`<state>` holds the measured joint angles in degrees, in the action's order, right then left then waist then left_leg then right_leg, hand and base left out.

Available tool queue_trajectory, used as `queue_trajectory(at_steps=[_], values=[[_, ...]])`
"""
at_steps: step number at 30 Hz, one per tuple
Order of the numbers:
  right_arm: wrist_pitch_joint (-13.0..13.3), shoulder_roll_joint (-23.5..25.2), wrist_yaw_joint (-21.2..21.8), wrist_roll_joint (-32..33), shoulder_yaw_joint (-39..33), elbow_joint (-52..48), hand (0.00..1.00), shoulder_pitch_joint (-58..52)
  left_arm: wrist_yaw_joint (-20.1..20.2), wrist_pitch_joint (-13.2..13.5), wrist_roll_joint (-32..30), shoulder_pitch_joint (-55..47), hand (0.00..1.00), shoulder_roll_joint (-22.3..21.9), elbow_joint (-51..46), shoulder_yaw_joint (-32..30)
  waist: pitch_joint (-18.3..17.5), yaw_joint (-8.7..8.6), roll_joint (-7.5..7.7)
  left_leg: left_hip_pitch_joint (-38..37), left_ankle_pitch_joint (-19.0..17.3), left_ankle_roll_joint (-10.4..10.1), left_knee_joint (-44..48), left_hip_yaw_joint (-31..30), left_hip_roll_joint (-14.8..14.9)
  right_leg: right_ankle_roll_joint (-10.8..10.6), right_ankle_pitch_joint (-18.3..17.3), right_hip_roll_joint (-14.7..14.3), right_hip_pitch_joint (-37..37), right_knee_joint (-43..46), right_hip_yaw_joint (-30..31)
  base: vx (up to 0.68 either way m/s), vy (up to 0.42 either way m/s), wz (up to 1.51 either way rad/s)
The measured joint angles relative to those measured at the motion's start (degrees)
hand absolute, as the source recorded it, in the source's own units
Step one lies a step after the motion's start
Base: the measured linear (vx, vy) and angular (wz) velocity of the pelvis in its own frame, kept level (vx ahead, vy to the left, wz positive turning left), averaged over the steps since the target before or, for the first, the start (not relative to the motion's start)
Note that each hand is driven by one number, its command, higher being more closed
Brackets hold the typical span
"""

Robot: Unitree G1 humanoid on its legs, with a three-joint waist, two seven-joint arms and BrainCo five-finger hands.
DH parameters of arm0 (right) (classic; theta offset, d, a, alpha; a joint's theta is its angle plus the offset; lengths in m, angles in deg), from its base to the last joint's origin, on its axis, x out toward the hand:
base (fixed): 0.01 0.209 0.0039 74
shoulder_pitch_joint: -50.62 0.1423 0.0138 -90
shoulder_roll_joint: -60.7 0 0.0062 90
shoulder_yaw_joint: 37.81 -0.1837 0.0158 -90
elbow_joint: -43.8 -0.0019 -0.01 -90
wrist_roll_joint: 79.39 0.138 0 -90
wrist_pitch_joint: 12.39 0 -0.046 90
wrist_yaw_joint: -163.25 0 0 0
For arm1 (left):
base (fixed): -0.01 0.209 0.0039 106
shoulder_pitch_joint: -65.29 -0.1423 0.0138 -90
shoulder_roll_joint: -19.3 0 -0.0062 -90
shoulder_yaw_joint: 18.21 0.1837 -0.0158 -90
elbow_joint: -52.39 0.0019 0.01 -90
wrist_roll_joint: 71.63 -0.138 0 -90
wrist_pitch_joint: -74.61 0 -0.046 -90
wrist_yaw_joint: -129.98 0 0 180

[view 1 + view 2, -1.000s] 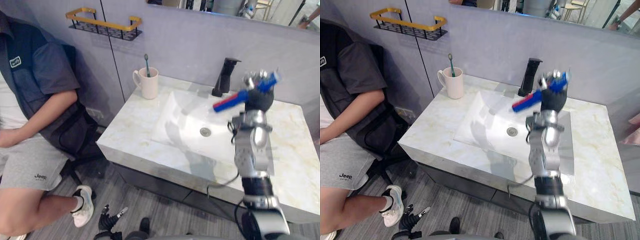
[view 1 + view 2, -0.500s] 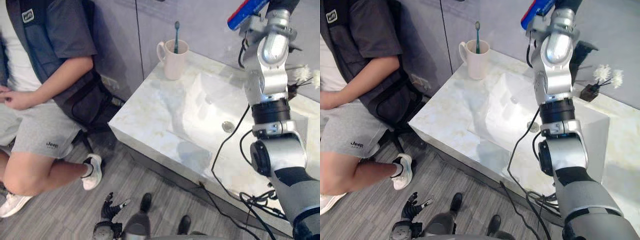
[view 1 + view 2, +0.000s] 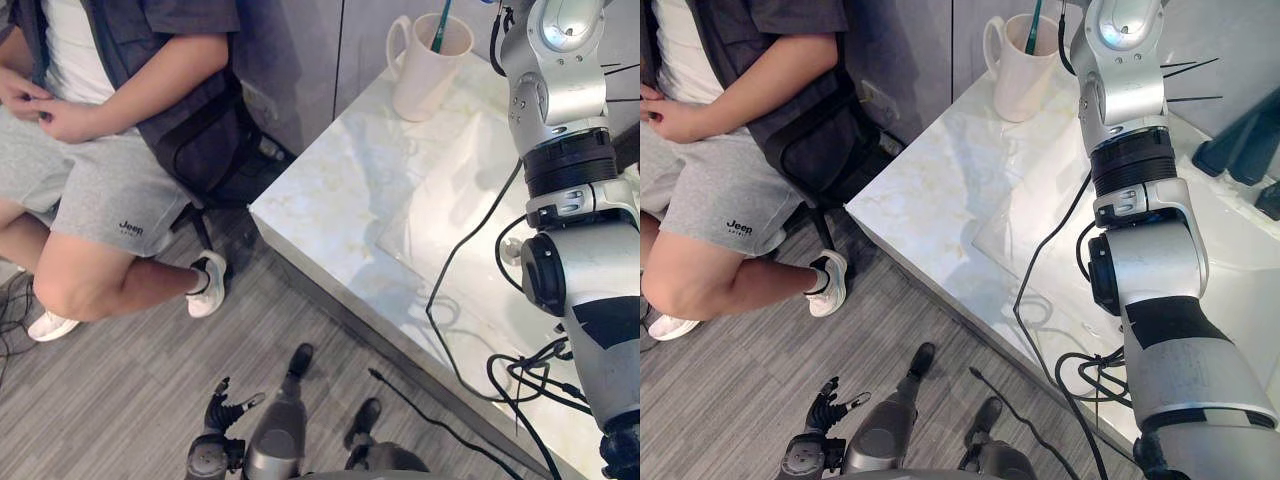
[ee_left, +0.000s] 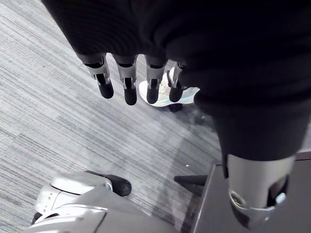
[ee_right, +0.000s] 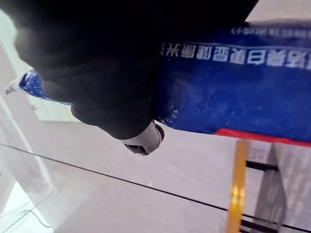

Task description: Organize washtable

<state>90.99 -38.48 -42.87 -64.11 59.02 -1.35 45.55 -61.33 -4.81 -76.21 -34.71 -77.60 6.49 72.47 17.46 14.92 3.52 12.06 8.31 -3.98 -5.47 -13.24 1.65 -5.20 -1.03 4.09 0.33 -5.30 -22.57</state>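
Now the right hand [image 5: 143,137] is up by the grey wall [image 5: 121,204], its fingers closed round a blue toothpaste tube [image 5: 233,92]. Just beyond it shows the gold rail [image 5: 237,184] of a black wire wall shelf [image 5: 260,167]. The step in hand looks to be setting the tube on that shelf. To do it well, carry the tube over the rail before lowering it and keep it level along the shelf so that neither end overhangs. Let go only once it rests on the wire. A soft tube squeezed hard may buckle or ooze, so the hold should be light and the approach slow.

The tube is glossy, flattish plastic with a red band along one edge. The rail is a thin, flat metal strip above slim dark wire. The tabletop [image 3: 340,190] is pale veined marble, smooth and square-edged, with a shallow rectangular basin [image 3: 460,200] sunk into it. A cream ceramic mug [image 3: 425,70] with a loop handle stands near the wall, with a teal toothbrush [image 3: 441,18] upright in it. The left hand [image 4: 129,77] hangs low over the grey plank floor [image 3: 120,400], fingers straight and empty. A person [image 3: 110,180] sits beside the tabletop.
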Motion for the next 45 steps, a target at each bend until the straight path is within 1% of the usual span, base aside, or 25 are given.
queue_trajectory(at_steps=[4,7,8,12,14,17,26,31,33,35,37,39,40,41,42,43,44,45], values=[[-0.3,-0.1,-0.1,0.0,0.1,1.4,1.0,0.6,-0.2,0.2,0.5,0.0,0.0,0.1,0.1,1.3,0.7,0.21,-0.86,1.0,0.1,-0.1,0.0,-1.5,-0.3,0.0,-0.4,-0.1,0.2,-0.1,-1.6,0.01,0.007,0.18],[-0.3,-0.1,-0.2,0.0,0.8,1.8,1.0,0.6,-0.4,0.7,0.5,0.0,0.0,0.1,0.1,1.5,0.8,0.2,-1.04,1.8,0.2,-0.2,0.0,-2.4,-0.5,0.0,-0.5,-0.1,0.5,-0.3,-2.5,0.03,0.007,0.16],[-0.5,-0.1,-0.1,-0.1,1.3,2.3,0.0,0.6,-0.6,0.9,0.6,0.0,0.0,0.1,0.1,1.6,0.9,0.32,-1.04,1.9,0.2,-0.2,0.0,-2.6,-0.6,0.1,-0.6,0.0,0.6,-0.3,-2.7,0.03,0.015,0.11],[-1.1,-0.1,-0.2,-0.1,2.2,3.8,0.0,0.6,-1.3,1.1,0.6,0.1,0.0,0.0,0.2,1.8,1.1,0.39,-1.2,2.0,0.2,-0.2,0.0,-2.9,-0.8,0.1,-0.8,0.0,0.4,-0.3,-3.2,0.02,0.022,0.06],[-1.1,-0.1,-0.2,-0.1,2.2,3.8,0.0,0.6,-1.5,1.1,1.3,0.2,0.0,0.0,0.2,2.1,1.9,0.35,-1.47,1.8,0.3,-0.3,0.0,-3.2,-0.7,0.4,-1.2,0.0,0.3,0.1,-3.4,-0.01,0.016,0.04],[-1.3,-0.1,-0.3,-0.1,2.2,3.9,0.0,0.6,-1.5,1.1,1.7,0.8,0.0,0.0,0.9,2.2,2.4,0.35,-1.7,1.7,0.3,-0.4,0.0,-3.4,-0.6,0.1,-1.6,-0.1,0.4,0.5,-3.5,-0.02,0.013,0.02],[-1.3,0.1,-1.5,-0.2,2.1,3.4,0.0,-0.4,-2.4,1.0,1.7,2.2,0.0,0.0,1.4,2.7,2.4,0.13,-1.69,0.3,0.3,-0.4,0.0,-2.4,-0.4,0.2,-1.8,0.2,-0.2,1.3,-2.4,-0.01,0.03,-0.06],[-1.2,0.1,-1.6,-0.2,0.1,-1.4,0.0,-5.1,-2.6,0.9,1.7,2.2,0.0,0.0,1.4,2.7,2.4,-0.14,-1.66,-0.5,0.2,-0.4,0.0,-2.3,0.1,0.4,-2.1,0.0,-0.4,2.3,-2.2,-0.04,0.018,-0.03],[-1.2,0.0,-1.7,-0.2,-0.6,-4.1,0.0,-6.6,-2.6,0.8,1.7,2.2,0.0,0.0,1.4,2.7,2.4,-0.72,-1.6,-1.0,0.3,-0.4,0.0,-2.2,0.1,0.4,-2.1,0.0,-0.8,2.3,-2.2,0.0,0.0,0.0],[-1.2,0.0,-1.7,-0.8,-1.5,-9.7,0.0,-8.3,-2.5,0.5,1.6,2.2,0.0,0.0,1.4,2.6,2.2,-1.55,-1.38,-1.4,0.3,-0.4,0.0,-2.1,0.1,0.4,-2.1,0.0,-1.3,2.3,-2.2,0.0,0.0,0.0],[-0.9,-1.0,-1.6,-2.7,-1.7,-14.6,0.0,-9.3,-2.4,0.3,1.6,2.2,0.0,0.0,1.4,2.3,2.2,-1.92,-1.24,-2.2,0.2,-0.4,0.0,-1.2,0.1,0.4,-2.1,0.1,-1.8,2.3,-1.5,-0.02,0.022,-0.13],[-0.7,-2.8,-1.3,-4.0,-1.4,-19.1,0.0,-11.1,-2.4,0.0,1.6,2.0,0.0,0.0,1.4,1.3,1.7,-2.79,-0.6,-3.3,0.2,-0.3,0.0,-0.4,0.2,0.4,-2.1,0.2,-2.6,2.2,-0.6,-0.02,0.018,-0.15],[-0.5,-4.6,-1.0,-4.7,-1.2,-22.6,0.0,-12.9,-2.4,-0.2,1.6,1.8,0.0,0.1,1.4,0.9,1.0,-3.93,0.36,-3.8,0.2,-0.3,0.0,-0.1,0.2,0.4,-2.1,0.1,-2.7,2.2,-0.4,-0.04,0.004,-0.2],[0.1,-6.6,-0.2,-4.7,-1.3,-26.1,0.0,-15.4,-2.3,-0.2,1.6,1.3,0.0,0.7,1.4,0.8,-0.1,-4.99,1.7,-4.0,0.2,-0.4,0.0,0.7,0.4,0.4,-2.1,0.1,-2.5,2.1,0.5,-0.03,0.004,-0.27],[0.4,-7.9,0.3,-4.7,-1.3,-28.0,0.0,-17.0,-2.3,-0.2,1.6,1.0,0.0,1.1,1.4,0.7,-0.6,-5.46,2.45,-4.3,0.2,-0.3,0.0,1.2,0.6,0.4,-2.0,0.0,-2.5,2.1,1.0,-0.01,0.003,-0.37],[1.2,-10.4,1.1,-4.7,-1.4,-31.5,0.0,-20.3,-2.0,-0.3,1.5,0.5,0.0,1.5,1.4,-0.1,-1.6,-6.7,3.63,-4.9,0.1,-0.3,0.0,2.2,0.7,0.4,-2.0,0.1,-2.7,2.2,1.7,0.0,0.008,-0.38],[2.0,-13.0,1.9,-4.8,-2.0,-34.9,0.0,-24.3,-1.8,-0.3,1.1,-0.2,0.0,1.5,1.5,-1.1,-3.2,-8.02,4.37,-5.0,-0.2,-0.3,0.0,3.0,0.8,0.4,-1.9,0.0,-2.5,2.2,2.5,-0.01,0.014,-0.4],[2.5,-15.1,2.7,-4.8,-3.1,-37.5,0.0,-28.0,-1.4,-0.4,1.1,-0.2,0.0,1.6,1.9,-1.4,-4.1,-8.64,4.63,-5.4,-0.3,-0.2,0.0,3.6,0.9,0.3,-1.8,0.1,-2.5,2.2,3.0,0.0,0.019,-0.34]])
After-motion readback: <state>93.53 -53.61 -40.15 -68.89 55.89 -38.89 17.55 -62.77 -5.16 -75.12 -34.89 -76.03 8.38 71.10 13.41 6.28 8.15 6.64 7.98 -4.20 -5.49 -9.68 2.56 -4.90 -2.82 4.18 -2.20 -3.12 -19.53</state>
